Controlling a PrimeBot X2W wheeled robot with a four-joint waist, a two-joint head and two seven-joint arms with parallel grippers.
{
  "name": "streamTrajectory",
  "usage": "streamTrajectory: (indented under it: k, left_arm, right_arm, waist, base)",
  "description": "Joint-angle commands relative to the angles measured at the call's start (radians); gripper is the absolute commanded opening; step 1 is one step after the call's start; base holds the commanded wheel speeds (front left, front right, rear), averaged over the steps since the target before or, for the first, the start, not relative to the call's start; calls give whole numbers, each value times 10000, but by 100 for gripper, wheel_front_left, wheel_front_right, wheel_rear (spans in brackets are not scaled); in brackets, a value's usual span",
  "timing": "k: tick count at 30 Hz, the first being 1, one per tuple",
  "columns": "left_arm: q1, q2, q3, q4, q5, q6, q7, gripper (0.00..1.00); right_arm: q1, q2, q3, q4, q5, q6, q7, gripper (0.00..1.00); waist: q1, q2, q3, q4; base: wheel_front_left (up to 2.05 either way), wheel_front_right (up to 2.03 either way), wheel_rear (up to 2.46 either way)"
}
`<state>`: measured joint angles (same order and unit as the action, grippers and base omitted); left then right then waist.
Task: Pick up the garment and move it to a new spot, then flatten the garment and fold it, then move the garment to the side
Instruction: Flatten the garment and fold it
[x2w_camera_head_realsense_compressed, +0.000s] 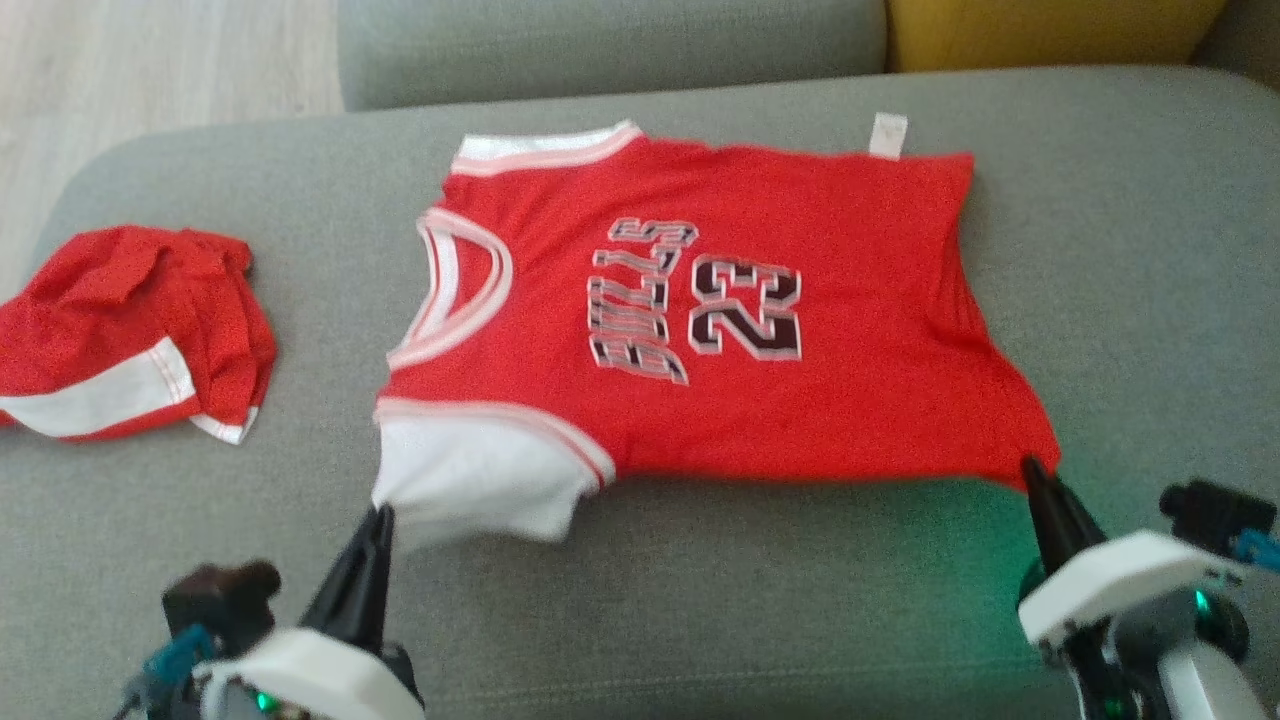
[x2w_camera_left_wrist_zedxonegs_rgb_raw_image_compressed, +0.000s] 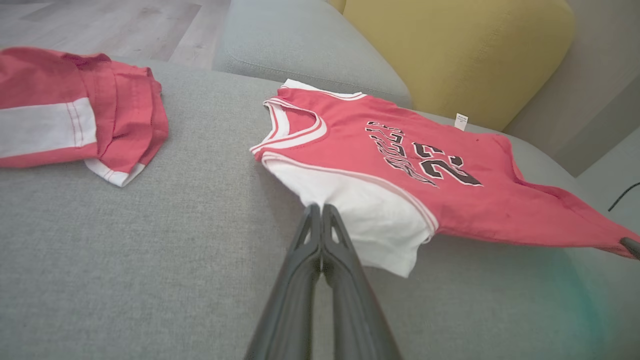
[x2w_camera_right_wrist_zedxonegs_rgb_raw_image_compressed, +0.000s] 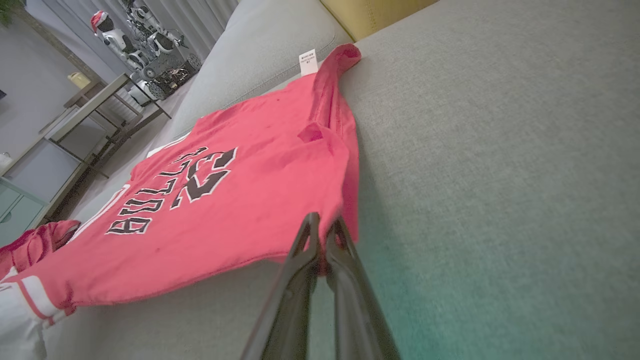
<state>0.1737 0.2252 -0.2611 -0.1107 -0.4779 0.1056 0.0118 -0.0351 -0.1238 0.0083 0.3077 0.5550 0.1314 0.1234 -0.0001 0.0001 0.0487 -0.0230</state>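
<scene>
The garment (x2w_camera_head_realsense_compressed: 700, 330) is a red jersey with white trim and the number 23, spread front-up across the grey sofa seat, collar toward the left. My left gripper (x2w_camera_head_realsense_compressed: 380, 512) is shut on its white near-left shoulder corner, seen pinched between the closed fingers in the left wrist view (x2w_camera_left_wrist_zedxonegs_rgb_raw_image_compressed: 320, 207). My right gripper (x2w_camera_head_realsense_compressed: 1030, 465) is shut on the red near-right hem corner; the right wrist view shows the hem (x2w_camera_right_wrist_zedxonegs_rgb_raw_image_compressed: 320, 220) clamped at the fingertips. The near edge of the garment (x2w_camera_left_wrist_zedxonegs_rgb_raw_image_compressed: 400, 170) is lifted slightly off the cushion and pulled taut between both grippers.
A second red garment with a white stripe (x2w_camera_head_realsense_compressed: 130, 340) lies crumpled at the seat's left end. A grey backrest cushion (x2w_camera_head_realsense_compressed: 610, 40) and a yellow cushion (x2w_camera_head_realsense_compressed: 1050, 30) stand behind. Wooden floor (x2w_camera_head_realsense_compressed: 150, 60) lies beyond the sofa's left end. Bare seat (x2w_camera_head_realsense_compressed: 1150, 250) extends right of the garment.
</scene>
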Motion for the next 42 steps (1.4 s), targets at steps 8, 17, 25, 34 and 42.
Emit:
streamTrajectory:
  k: [8, 17, 25, 34, 42]
  left_arm:
    - [1081, 244, 155, -2024, -140, 656, 836, 0]
    - [1520, 426, 189, -2713, -195, 924, 1319, 0]
    - [756, 604, 207, -2272, -322, 599, 1437, 0]
    - [-1871, 644, 183, -551, -754, -247, 1759, 0]
    - [-3704, 342, 258, 1440, -1130, -764, 1535, 0]
  right_arm:
    - [1814, 640, -1123, -2857, -1024, -7, 1546, 0]
    - [2541, 732, -1601, -3880, -777, -7, 2220, 0]
    - [2093, 734, -1638, -3447, -937, -7, 2547, 0]
    - [203, 734, -1525, -2375, -1380, -7, 2944, 0]
    - [-1255, 735, -1448, -1257, -1783, -7, 2485, 0]
  waist:
    - [1, -1, -552, 153]
    - [1, -1, -524, 188]
    - [1, -1, -227, 125]
    - [1, -1, 473, 105]
    - [1, -1, 925, 95]
  base:
    - [0, 0, 0]
    - [0, 0, 0]
    - [0, 0, 0]
    - [0, 0, 0]
    - [0, 0, 0]
